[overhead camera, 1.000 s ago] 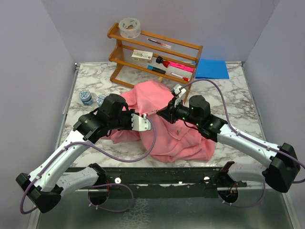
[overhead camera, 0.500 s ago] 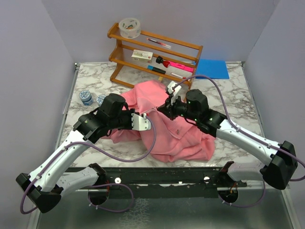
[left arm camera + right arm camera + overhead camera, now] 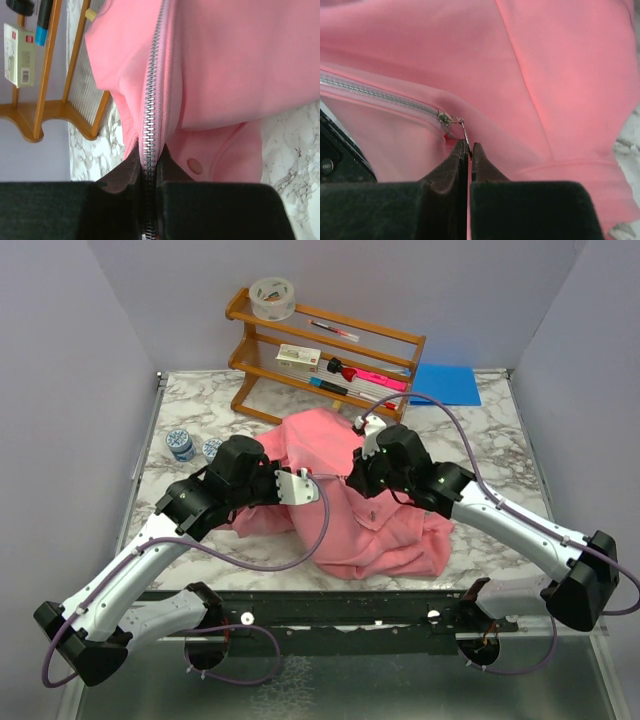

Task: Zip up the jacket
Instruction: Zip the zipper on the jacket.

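Both jaws pinch jacket (image 3: 380,530) zipper (image 3: 150,110), right one on the pull (image 3: 464,131); rack (image 3: 372,333) behind

zipper (image 3: 151,100) end hidden inside left hand (image 3: 149,151), jacket (image 3: 225,65) cut off at wrist-view edges

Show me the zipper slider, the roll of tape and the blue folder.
zipper slider (image 3: 444,119), right wrist view, metal body
roll of tape (image 3: 272,310), top view, front wall
blue folder (image 3: 444,384), top view, cover's middle

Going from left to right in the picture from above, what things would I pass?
Blue-patterned tub → second tub → left gripper, pinching the jacket → right gripper, pinching the zipper pull → blue folder.
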`<state>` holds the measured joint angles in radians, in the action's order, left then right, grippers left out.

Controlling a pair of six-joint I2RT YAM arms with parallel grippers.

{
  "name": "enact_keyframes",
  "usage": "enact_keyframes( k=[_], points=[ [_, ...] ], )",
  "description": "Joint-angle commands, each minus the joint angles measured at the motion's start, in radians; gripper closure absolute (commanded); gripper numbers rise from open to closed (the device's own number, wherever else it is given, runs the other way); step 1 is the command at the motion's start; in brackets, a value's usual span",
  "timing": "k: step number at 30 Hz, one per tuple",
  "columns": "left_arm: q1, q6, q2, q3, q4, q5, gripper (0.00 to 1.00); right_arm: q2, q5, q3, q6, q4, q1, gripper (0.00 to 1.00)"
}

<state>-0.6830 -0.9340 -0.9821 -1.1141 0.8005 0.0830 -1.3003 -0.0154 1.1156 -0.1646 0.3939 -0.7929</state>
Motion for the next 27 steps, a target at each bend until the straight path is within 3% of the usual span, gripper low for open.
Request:
enact_keyframes(
  k=[1,10,16,24,27],
  points=[
    [0.003,0.051,0.017,0.004,-0.090,-0.181,1.00,0.037,0.173,-0.065,-0.170,0.212,0.017,1.00],
    [0.027,0.092,0.037,0.054,-0.343,-0.545,1.00,0.187,0.273,-0.158,-0.330,0.274,0.017,1.00],
    [0.105,0.071,0.039,0.056,-0.533,-0.665,1.00,0.258,0.316,-0.158,-0.374,0.332,0.017,1.00],
    [0.174,0.048,-0.007,-0.004,-0.582,-0.576,1.00,0.328,0.406,-0.111,-0.385,0.397,0.016,1.00],
    [0.174,0.037,-0.003,-0.022,-0.502,-0.374,1.00,0.356,0.295,-0.124,-0.296,0.284,0.017,1.00]
  ],
)
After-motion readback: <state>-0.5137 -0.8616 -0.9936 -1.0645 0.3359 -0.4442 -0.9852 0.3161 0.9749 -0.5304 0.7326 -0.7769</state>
